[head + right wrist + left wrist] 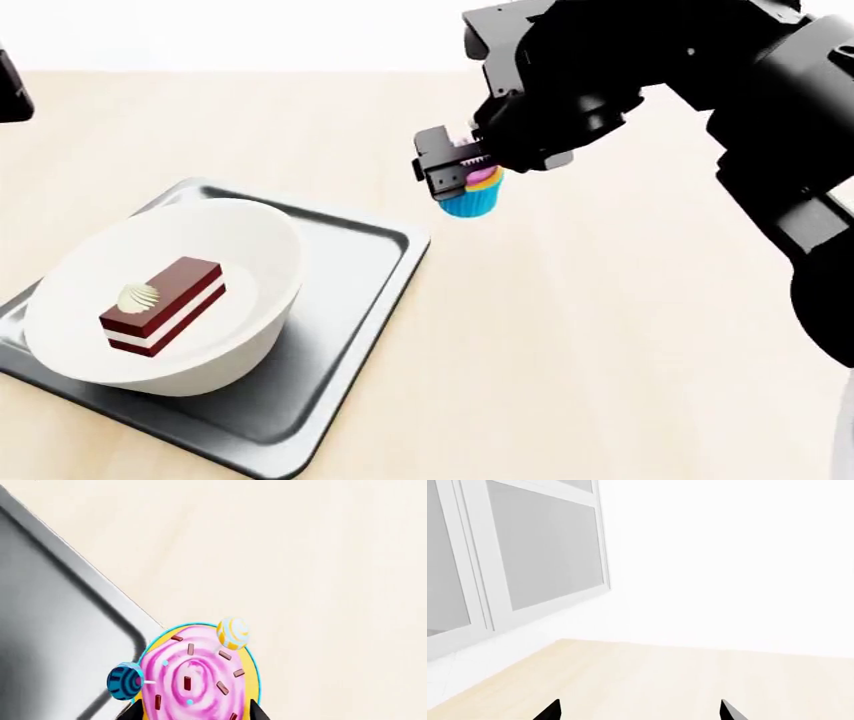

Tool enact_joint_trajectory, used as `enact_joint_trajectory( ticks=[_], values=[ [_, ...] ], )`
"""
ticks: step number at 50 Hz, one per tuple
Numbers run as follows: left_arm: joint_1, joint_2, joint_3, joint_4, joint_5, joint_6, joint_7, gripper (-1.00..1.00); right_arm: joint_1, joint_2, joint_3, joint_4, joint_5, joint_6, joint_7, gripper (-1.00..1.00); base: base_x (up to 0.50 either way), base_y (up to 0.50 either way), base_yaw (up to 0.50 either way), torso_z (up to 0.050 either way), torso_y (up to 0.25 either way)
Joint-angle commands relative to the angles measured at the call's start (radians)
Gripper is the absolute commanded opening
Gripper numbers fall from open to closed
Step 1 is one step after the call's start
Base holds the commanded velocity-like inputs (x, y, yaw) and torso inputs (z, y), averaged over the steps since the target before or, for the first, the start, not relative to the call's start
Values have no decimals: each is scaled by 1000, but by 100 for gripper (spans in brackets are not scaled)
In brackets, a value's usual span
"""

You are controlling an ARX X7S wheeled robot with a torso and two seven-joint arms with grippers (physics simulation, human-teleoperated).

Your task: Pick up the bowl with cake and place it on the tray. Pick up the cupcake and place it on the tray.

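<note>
On the pale wooden tabletop [601, 330], the tray [340, 345] at lower left of the head view carried the bowl with cake [254, 275], while right of centre the right claw [457, 172] pinched the cupcake [473, 197] above the wood; the left claw [639, 711] stood spread.

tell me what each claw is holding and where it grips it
The right claw holds the cupcake by its upper sides, near the frosting. The left claw holds nothing.
</note>
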Motion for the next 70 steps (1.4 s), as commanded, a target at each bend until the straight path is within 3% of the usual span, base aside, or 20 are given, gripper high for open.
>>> enact_joint_trajectory(
  ticks=[1,36,50,70],
  values=[
    [-1,-8,-1,5,-6,5,-2,100,20,4,51,-101,24,1,23,-100,0,0,0,0,0],
    [20,-36,-4,22,-15,28,0,100,-7,-133,39,-78,-43,-55,-124,-100,0,0,0,0,0],
    [32,-37,0,24,-4,35,9,100,-55,-138,-43,-68,-26,-135,-160,-100,0,0,0,0,0],
    [50,-43,1,26,7,45,20,100,-124,-138,-47,-49,-36,-226,-181,-100,0,0,0,0,0]
  ],
)
